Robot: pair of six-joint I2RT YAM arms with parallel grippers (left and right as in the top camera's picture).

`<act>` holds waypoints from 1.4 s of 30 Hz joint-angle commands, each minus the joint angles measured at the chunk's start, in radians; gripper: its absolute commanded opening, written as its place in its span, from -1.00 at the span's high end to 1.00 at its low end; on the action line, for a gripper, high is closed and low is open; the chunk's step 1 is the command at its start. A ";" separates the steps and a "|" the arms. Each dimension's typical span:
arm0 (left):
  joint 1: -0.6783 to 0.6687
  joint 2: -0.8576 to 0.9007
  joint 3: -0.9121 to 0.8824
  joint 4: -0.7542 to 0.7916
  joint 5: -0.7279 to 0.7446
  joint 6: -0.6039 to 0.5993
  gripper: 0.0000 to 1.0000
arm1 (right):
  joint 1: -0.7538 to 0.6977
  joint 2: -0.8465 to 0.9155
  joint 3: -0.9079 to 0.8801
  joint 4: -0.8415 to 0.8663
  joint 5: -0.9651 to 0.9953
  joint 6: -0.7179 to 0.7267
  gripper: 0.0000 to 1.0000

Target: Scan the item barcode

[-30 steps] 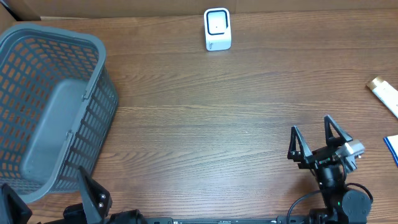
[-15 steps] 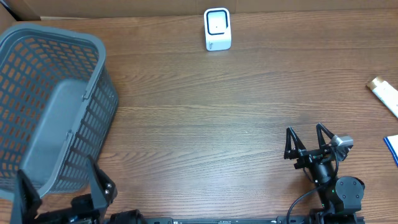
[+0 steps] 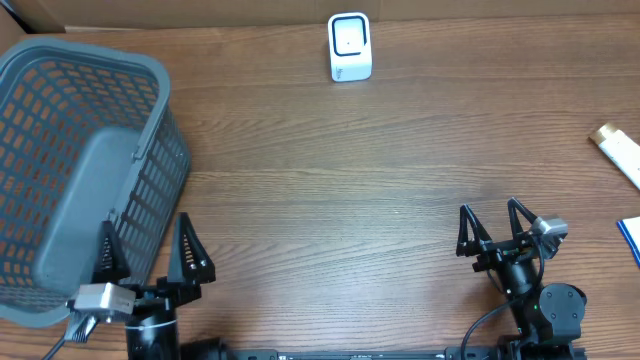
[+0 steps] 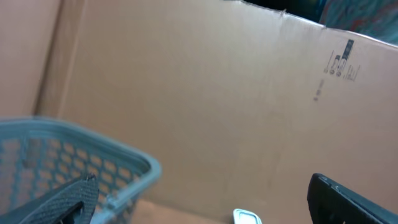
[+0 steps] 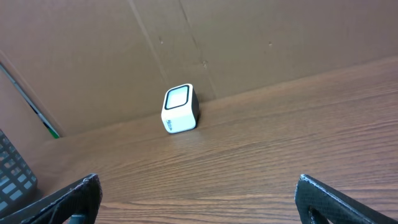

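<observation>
From overhead, the left end effector [image 3: 145, 222] at lower left, beside the grey basket [image 3: 165, 170], and the right end effector [image 3: 489, 206] at lower right both have their jaws spread wide and hold nothing. The white scanner [image 3: 350, 46] stands at top centre of the bench [image 3: 330, 180], and a white item with a tan end [image 3: 620, 150] lies cut off at the right edge, well apart from both. The left wrist view shows the basket at lower left before a cardboard wall [image 4: 186, 93], with the scanner's top at the bottom edge. The right wrist view shows the scanner left of centre against the cardboard.
</observation>
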 commanded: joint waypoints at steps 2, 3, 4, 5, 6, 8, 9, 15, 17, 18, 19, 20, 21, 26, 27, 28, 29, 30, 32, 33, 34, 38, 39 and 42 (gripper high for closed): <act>0.002 -0.013 -0.012 -0.129 -0.029 -0.100 -0.99 | 0.006 0.002 -0.011 0.005 0.000 0.002 -1.00; 0.003 -0.013 -0.016 -0.170 -0.053 -0.099 -1.00 | 0.006 0.002 -0.011 0.005 0.000 0.001 -1.00; 0.002 -0.013 -0.022 -0.208 -0.083 -0.095 -1.00 | 0.006 0.002 -0.011 0.005 0.000 0.002 -1.00; 0.003 -0.013 -0.030 -0.232 -0.105 -0.089 -0.99 | 0.006 0.002 -0.011 0.005 0.000 0.002 -1.00; 0.003 -0.013 -0.044 -0.249 -0.132 -0.080 -1.00 | 0.006 0.002 -0.011 0.004 0.000 0.002 -1.00; 0.003 -0.013 -0.086 -0.255 -0.168 -0.051 -1.00 | 0.006 0.002 -0.011 0.004 0.000 0.002 -1.00; 0.003 -0.013 -0.109 -0.254 -0.178 -0.045 -0.99 | 0.006 0.002 -0.011 0.005 0.000 0.001 -1.00; 0.001 -0.013 -0.333 -0.005 -0.154 -0.040 -1.00 | 0.006 0.002 -0.011 0.005 0.000 0.001 -1.00; 0.000 -0.013 -0.410 0.136 -0.128 -0.040 -1.00 | 0.006 0.002 -0.011 0.004 0.000 0.001 -1.00; -0.004 -0.014 -0.438 0.180 -0.126 -0.040 -1.00 | 0.006 0.002 -0.011 0.005 0.000 0.002 -1.00; -0.011 -0.014 -0.461 0.210 -0.127 -0.039 -1.00 | 0.006 0.002 -0.011 0.005 0.000 0.002 -1.00; -0.016 -0.014 -0.474 0.223 -0.131 -0.035 -1.00 | 0.006 0.002 -0.011 0.005 0.000 0.002 -1.00; -0.025 -0.014 -0.485 0.224 -0.134 -0.029 -1.00 | 0.006 0.002 -0.011 0.005 0.000 0.001 -1.00; -0.076 -0.014 -0.536 0.224 -0.172 0.032 -0.99 | 0.006 0.002 -0.011 0.004 0.000 0.002 -1.00; -0.082 -0.014 -0.548 0.224 -0.179 0.032 -0.99 | 0.006 0.002 -0.011 0.005 0.000 0.002 -1.00; -0.086 -0.014 -0.551 0.204 -0.179 0.032 -1.00 | 0.006 0.002 -0.011 0.005 0.000 0.001 -1.00; -0.086 -0.014 -0.550 0.188 -0.182 0.033 -0.99 | 0.006 0.002 -0.011 0.005 0.000 0.001 -1.00; -0.086 -0.014 -0.550 0.173 -0.187 0.032 -1.00 | 0.006 0.002 -0.011 0.004 0.000 0.001 -1.00; -0.084 -0.014 -0.550 0.150 -0.198 0.036 -1.00 | 0.006 0.002 -0.011 0.005 0.000 0.002 -1.00; -0.084 -0.014 -0.550 0.150 -0.194 0.052 -0.99 | 0.006 0.002 -0.011 0.004 0.000 0.002 -1.00; -0.084 -0.014 -0.550 0.149 -0.193 0.066 -1.00 | 0.006 0.002 -0.011 0.004 0.000 0.002 -1.00; -0.084 -0.014 -0.550 0.145 -0.166 0.106 -1.00 | 0.006 0.002 -0.011 0.004 0.000 0.001 -1.00; -0.084 -0.014 -0.550 0.145 -0.163 0.106 -0.99 | 0.006 0.002 -0.011 0.004 0.000 0.001 -1.00; -0.084 -0.014 -0.550 0.146 -0.164 0.106 -1.00 | 0.006 0.002 -0.011 0.005 0.000 0.002 -1.00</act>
